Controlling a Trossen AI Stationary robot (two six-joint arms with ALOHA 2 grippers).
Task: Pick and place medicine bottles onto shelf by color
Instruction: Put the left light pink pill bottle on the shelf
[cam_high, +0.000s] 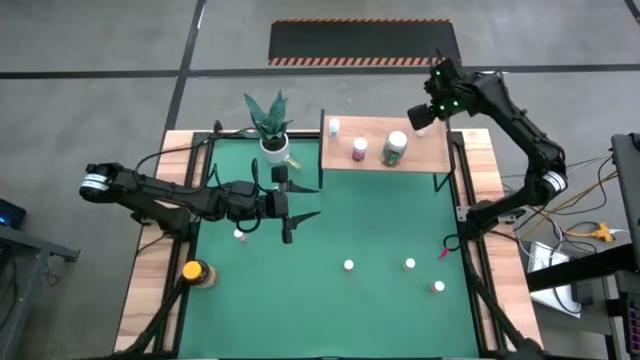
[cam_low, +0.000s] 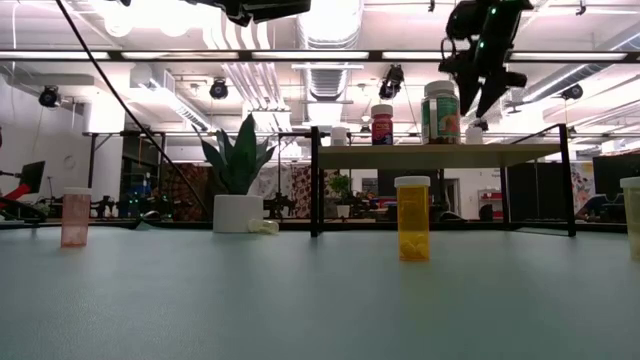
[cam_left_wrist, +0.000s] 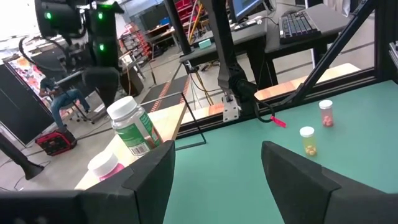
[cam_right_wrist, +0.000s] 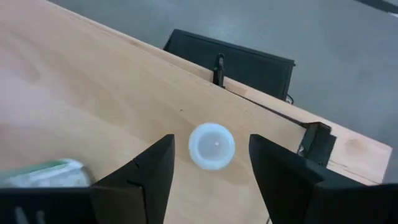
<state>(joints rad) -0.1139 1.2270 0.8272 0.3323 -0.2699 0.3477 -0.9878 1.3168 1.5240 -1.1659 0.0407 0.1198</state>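
1. Dark fingers (cam_right_wrist: 149, 180) of the right gripper (cam_right_wrist: 210, 171) fill the foreground of the right wrist view, spread apart and holding nothing, with a small white-capped bottle (cam_right_wrist: 211, 145) standing upright on the shelf (cam_right_wrist: 93, 87) in the gap between them, touched by neither.
2. From above, the right gripper (cam_high: 428, 112) hangs over the far right part of the shelf (cam_high: 425, 155), just above that bottle (cam_high: 420, 117).
3. On the same board stand a larger bottle with a green label (cam_high: 395, 148), a pink bottle (cam_high: 360, 150) beside it, and a small white-capped one (cam_high: 333, 127) at the far left corner.
4. In the low view, the right gripper (cam_low: 484, 95) points down above the shelf top (cam_low: 440, 153), next to the green-labelled bottle (cam_low: 441, 112).
5. Left gripper (cam_high: 287, 213) hovers over the left half of the green mat (cam_high: 380, 230), its jaws open and empty.
6. Just beside it on the mat stands a small pink bottle (cam_high: 239, 234).
7. A larger amber bottle with a yellow cap (cam_high: 197, 272) sits at the mat's left edge, nearer the front.
8. Three white-capped bottles stand on the right half of the mat: one near the middle (cam_high: 348, 266), one further right (cam_high: 410, 264), one nearer the front right (cam_high: 438, 287).
9. A potted plant (cam_high: 272, 128) stands at the far edge of the mat, left of the shelf.
10. From table height, an orange bottle (cam_low: 412, 218) stands in the centre and a pink one (cam_low: 75, 217) at the left.
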